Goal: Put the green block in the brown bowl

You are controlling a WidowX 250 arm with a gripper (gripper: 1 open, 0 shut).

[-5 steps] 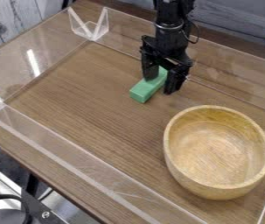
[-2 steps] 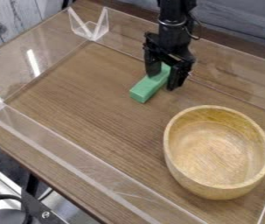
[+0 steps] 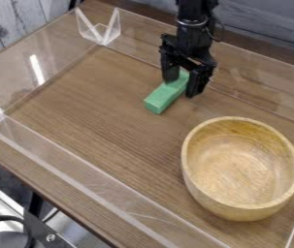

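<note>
The green block (image 3: 164, 96) lies flat on the dark wood table (image 3: 84, 116), well apart from the brown bowl (image 3: 243, 168). The gripper (image 3: 187, 83), pointing down, straddles the block's far end with jaws spread. Clear plastic walls (image 3: 58, 170) fence the tabletop.

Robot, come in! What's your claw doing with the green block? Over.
Claw open, straddling far end of green block. Block flat on table, not lifted. Brown bowl empty, path clear.
</note>
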